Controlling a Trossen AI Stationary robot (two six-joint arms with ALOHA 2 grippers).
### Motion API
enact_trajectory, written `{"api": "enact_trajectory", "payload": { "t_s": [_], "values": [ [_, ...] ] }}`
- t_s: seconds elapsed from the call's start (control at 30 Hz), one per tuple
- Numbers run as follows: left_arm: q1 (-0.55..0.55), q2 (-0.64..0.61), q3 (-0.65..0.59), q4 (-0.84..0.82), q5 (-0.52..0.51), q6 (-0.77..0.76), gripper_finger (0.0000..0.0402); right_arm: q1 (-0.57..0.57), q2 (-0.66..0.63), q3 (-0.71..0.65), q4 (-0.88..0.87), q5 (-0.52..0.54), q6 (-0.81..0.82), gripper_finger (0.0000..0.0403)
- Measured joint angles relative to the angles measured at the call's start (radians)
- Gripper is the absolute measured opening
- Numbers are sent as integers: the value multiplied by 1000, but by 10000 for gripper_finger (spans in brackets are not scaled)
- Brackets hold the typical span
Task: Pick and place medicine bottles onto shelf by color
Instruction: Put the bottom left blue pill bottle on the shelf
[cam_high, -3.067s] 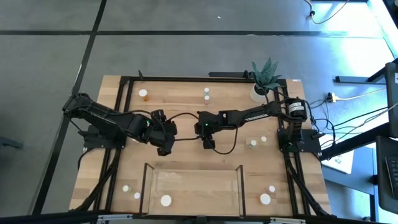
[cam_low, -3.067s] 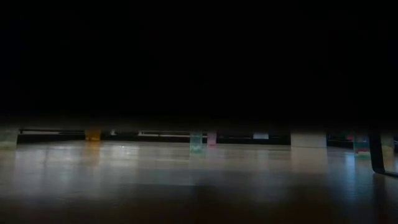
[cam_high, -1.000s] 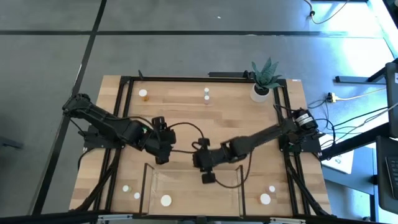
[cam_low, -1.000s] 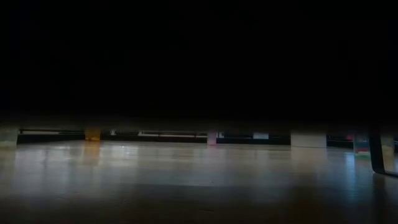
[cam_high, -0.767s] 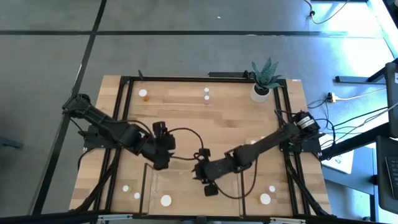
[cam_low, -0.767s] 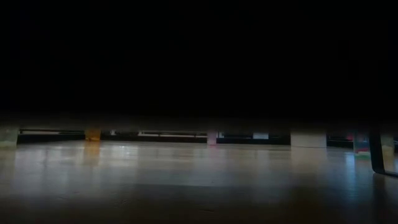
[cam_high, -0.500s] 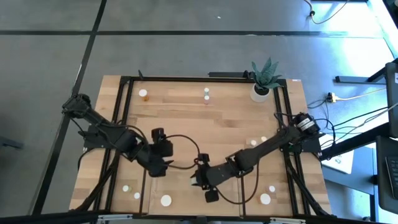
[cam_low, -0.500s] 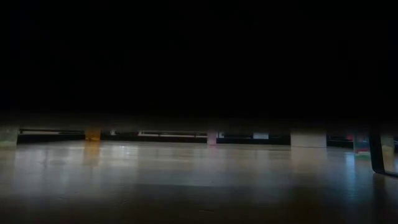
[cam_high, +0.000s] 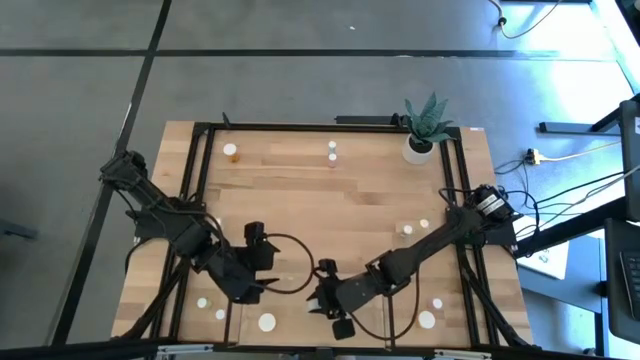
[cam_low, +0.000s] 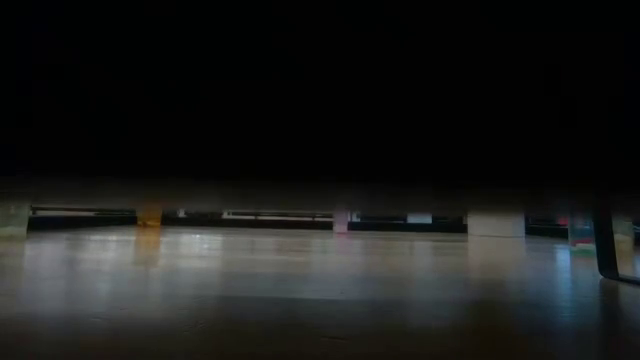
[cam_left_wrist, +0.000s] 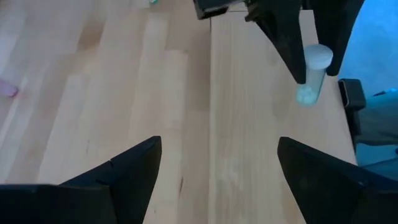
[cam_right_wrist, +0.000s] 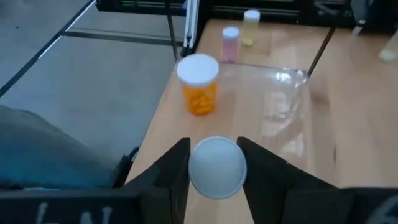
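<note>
Holding a white-capped bottle (cam_right_wrist: 216, 167) pinched in my right gripper (cam_high: 322, 303) over the shelf (cam_high: 300, 282), left gripper (cam_high: 262, 289) spread and empty beside it, I judge most remains: an orange bottle (cam_right_wrist: 198, 84) stands close by, others sit scattered across the worktop (cam_high: 300, 180).

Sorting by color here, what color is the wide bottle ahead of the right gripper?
Orange, with a white cap: the wide bottle shows best in the right wrist view.

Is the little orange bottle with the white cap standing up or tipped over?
Standing up. The orange bottle rests on its base on the wooden shelf, white cap on top.
</note>
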Motion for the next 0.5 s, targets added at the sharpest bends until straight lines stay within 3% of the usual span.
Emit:
{"api": "enact_trajectory", "payload": {
  "t_s": [0.17, 0.5],
  "values": [
    [-16, 10, 0, 5, -1, -25, 315, -2, 37, 90, -40, -6, -57, 127],
    [-56, 14, 0, 7, -17, -45, 315, -18, 226, 425, -358, -25, -98, 127]
  ]
}}
